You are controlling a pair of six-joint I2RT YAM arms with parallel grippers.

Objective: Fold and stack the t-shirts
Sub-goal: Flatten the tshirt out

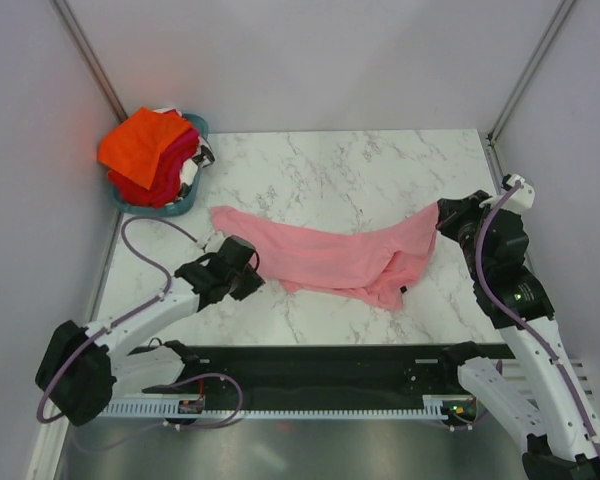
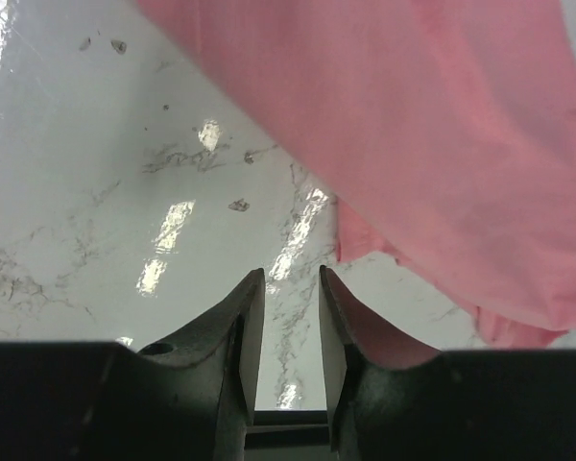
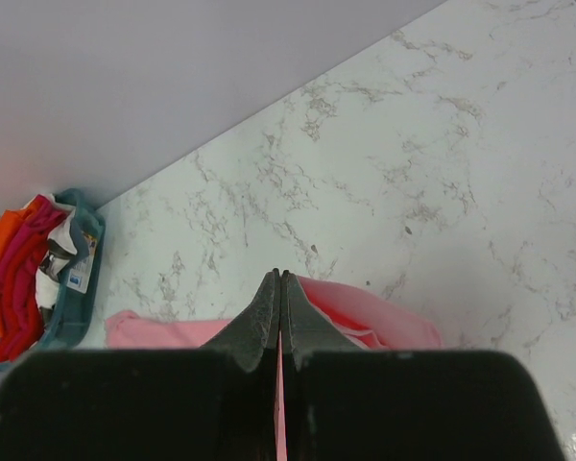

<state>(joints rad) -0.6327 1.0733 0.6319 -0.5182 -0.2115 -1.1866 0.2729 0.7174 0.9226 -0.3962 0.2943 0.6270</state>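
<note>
Camera overhead: I see the pink t-shirt (image 1: 330,255) stretched across the marble table (image 1: 360,170), its right end at the right gripper (image 1: 442,218). The other t-shirts (image 1: 145,150), orange, red and magenta, fill the teal basket (image 1: 185,205).
Left wrist: the left gripper (image 2: 291,279) stands slightly parted over bare marble, gripping nothing, with the shirt just beside it.
Right wrist: the jaws are clenched on pink cloth. I can't read the 1 white tag (image 3: 75,279) in the basket.
</note>
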